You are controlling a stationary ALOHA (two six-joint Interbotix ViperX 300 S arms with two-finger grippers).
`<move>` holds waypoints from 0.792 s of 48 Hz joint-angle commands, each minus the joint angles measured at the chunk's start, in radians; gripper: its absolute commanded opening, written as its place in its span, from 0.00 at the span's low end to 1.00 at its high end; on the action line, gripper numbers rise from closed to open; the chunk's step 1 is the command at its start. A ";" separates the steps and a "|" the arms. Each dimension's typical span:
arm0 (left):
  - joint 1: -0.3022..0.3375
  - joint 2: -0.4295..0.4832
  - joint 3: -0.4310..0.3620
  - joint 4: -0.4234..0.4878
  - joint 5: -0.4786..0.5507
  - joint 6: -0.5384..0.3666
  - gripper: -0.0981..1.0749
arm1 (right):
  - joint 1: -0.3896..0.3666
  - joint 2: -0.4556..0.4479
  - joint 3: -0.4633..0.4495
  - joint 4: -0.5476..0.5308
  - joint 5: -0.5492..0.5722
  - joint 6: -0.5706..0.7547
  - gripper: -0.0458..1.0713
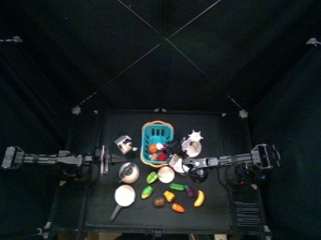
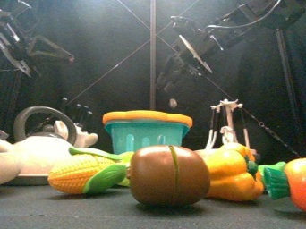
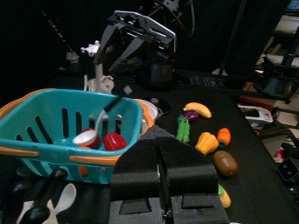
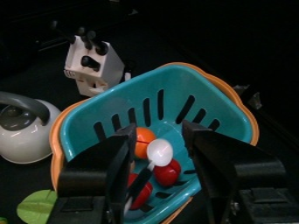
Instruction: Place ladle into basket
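Note:
The teal-blue basket [image 4: 176, 101] with an orange rim stands at the table's middle back, and also shows in the top view [image 1: 157, 137], the front view [image 2: 146, 131] and the left wrist view [image 3: 47, 122]. The ladle [image 4: 162, 151] has a round white bowl and a dark handle. It lies inside the basket among red toy foods and also shows in the left wrist view [image 3: 84, 137]. My right gripper [image 4: 163, 144] hovers right above the basket, open and empty, its jaws either side of the ladle's bowl. My left gripper [image 3: 160, 156] is shut and empty, held back from the basket's near side.
A grey kettle [image 2: 42, 143] and a white utensil stand [image 2: 224, 121] flank the basket. Toy foods lie in front: corn [image 2: 84, 174], a brown round piece [image 2: 170, 175], a yellow pepper [image 2: 230, 174], a banana [image 3: 198, 109]. A white round pan sits at the front left.

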 commanded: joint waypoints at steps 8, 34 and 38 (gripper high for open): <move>0.003 0.005 -0.017 0.000 -0.009 0.000 0.07 | -0.005 -0.017 -0.017 0.000 0.002 0.000 0.83; 0.003 0.005 -0.018 0.000 -0.009 -0.003 0.07 | 0.003 -0.087 0.048 0.048 0.005 -0.006 0.83; 0.003 0.006 -0.018 -0.002 -0.008 -0.003 0.07 | 0.005 -0.098 0.057 0.058 0.008 -0.008 0.83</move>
